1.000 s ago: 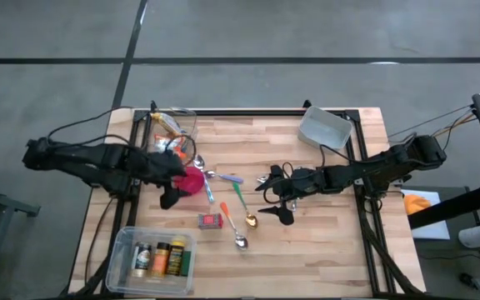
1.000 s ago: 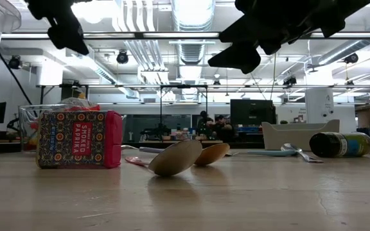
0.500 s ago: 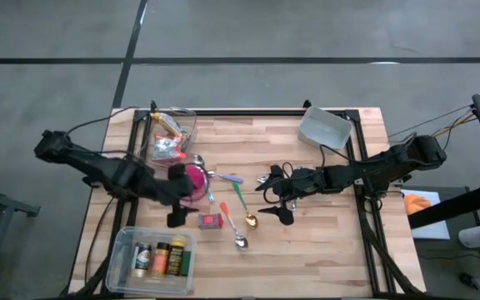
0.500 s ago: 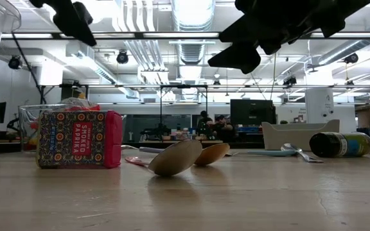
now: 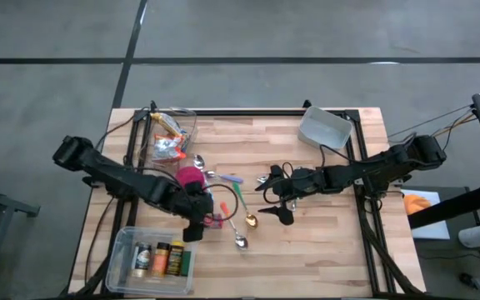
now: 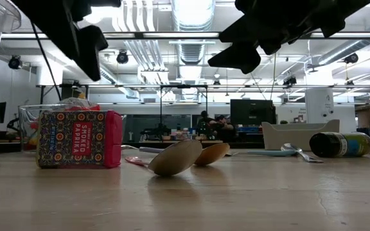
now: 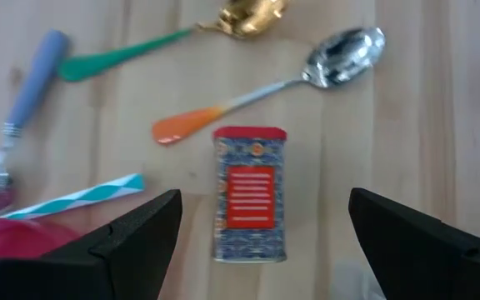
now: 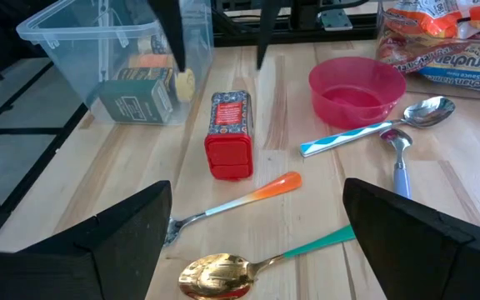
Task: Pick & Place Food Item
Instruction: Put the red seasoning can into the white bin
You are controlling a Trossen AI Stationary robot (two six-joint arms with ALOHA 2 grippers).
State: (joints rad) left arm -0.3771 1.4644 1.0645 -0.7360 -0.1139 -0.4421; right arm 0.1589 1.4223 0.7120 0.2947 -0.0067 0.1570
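Paprika tin (image 7: pixel 250 193), lying flat on the tabletop (image 5: pixel 323 242) beside an orange-handled spoon (image 7: pixel 273 90) and near the pink bowl (image 5: pixel 192 177). Left tool (image 5: pixel 195 223) hangs directly above it, fingers spread wide, holding nothing. Right tool (image 5: pixel 275 202), likewise open and empty, waits over mid-tabletop.

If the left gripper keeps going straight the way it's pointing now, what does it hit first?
Most likely the paprika tin. It lies on the table between the open fingers of the left gripper, straight ahead in the wrist view. From above, the gripper hangs right over it, though the gap between them is unclear.
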